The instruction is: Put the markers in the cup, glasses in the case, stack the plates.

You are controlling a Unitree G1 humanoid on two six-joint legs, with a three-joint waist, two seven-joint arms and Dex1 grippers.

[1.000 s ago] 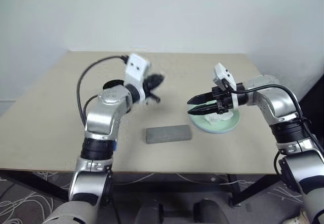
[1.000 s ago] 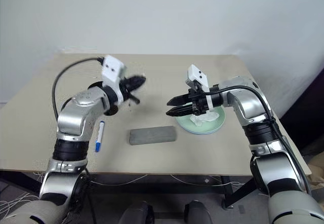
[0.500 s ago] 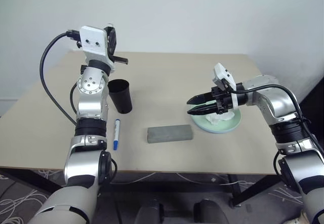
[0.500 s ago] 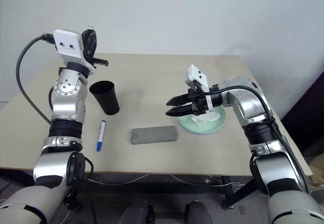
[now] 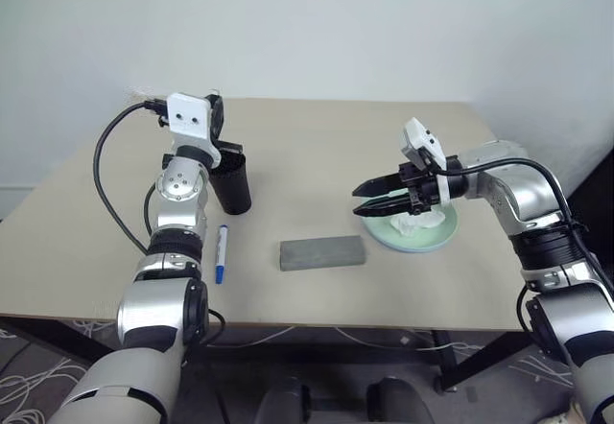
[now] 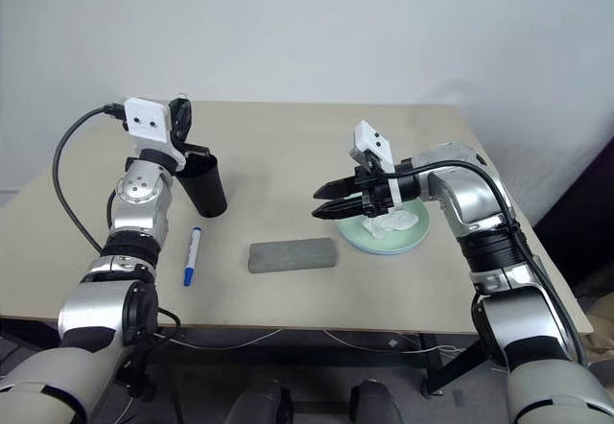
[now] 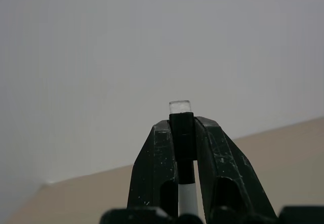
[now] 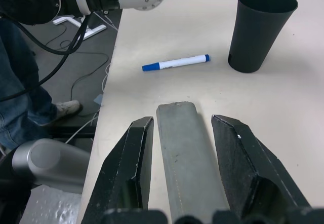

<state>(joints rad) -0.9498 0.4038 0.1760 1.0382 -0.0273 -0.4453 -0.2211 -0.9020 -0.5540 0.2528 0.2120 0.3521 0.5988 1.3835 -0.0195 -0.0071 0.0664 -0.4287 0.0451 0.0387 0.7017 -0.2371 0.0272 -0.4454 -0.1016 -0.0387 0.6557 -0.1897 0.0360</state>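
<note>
left gripper (image 7: 183, 133) clamped on black-capped marker (image 7: 182, 133), cup (image 5: 230, 181) just below it. right gripper (image 5: 363, 200) spread wide, empty, case (image 5: 322, 252) under and ahead of it.

This looks like a robotics lab or test room, not a home. A plain beige tabletop (image 5: 384, 136) stands against a bare white wall (image 5: 317, 21) with nothing hung on it. Loose white cables (image 5: 58, 366) lie tangled on the grey floor (image 8: 76, 62) under the tabletop, and more run past it in the right wrist view. A person's leg in blue jeans (image 8: 17, 97) and a pale shoe (image 8: 63, 110) stand just beside the tabletop.
</note>
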